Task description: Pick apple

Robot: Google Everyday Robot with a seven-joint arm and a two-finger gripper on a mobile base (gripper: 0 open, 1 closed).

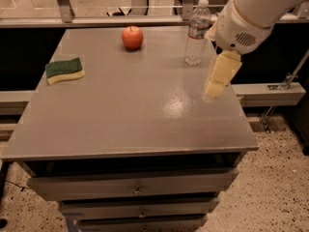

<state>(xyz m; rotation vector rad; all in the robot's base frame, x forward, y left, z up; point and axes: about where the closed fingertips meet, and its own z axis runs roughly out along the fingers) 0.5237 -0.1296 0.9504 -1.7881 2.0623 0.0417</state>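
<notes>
The apple (132, 37) is small, round and red-orange. It sits on the grey table (130, 120) near the far edge, left of centre. My gripper (216, 83), cream-coloured under a white arm, hangs above the table's right side. It is in front of and to the right of a clear bottle (198, 32), and well right of the apple. It holds nothing that I can see.
A green-and-yellow sponge (64, 70) lies near the table's left edge. The clear water bottle stands upright at the far right, between the apple and my arm. A metal rail (120, 19) runs behind the table. Drawers (137, 190) sit below the tabletop.
</notes>
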